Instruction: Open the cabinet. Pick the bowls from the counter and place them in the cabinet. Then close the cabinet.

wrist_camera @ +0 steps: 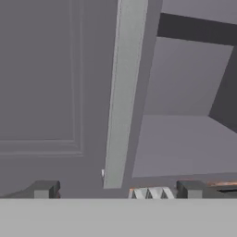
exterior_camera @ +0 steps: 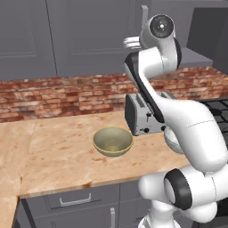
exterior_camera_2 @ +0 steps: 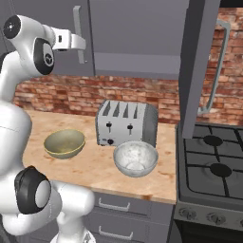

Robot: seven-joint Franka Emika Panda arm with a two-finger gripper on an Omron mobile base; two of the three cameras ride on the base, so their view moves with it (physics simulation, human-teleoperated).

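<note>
**One door swung wide, one still to go, both bowls waiting**

While the right-hand door of the cabinet stands swung out over the stove, you've got the gripper up high in front of the left door, fingers spread wide and grasping nothing. In the hand view the silver bar handle runs right up between the two finger tips, and beside it you can see into the cabinet's bare grey interior. In the right base view the hand is just beside that same handle, though whether it touches I can't tell.

So where does that leave you? By my read, the opening step is only half done: one door out, the other shut. Neither bowl has been lifted. The olive-tan bowl sits on the counter in front of the toaster, off to its left, and the white marbled bowl rests just before the toaster on the stove side. Both are upright and well apart from the hand.

Ahead of you, as I judge it: close on that bar, pull the left door out, then two pick-and-place runs up to the shelf, then shut both doors.
</note>
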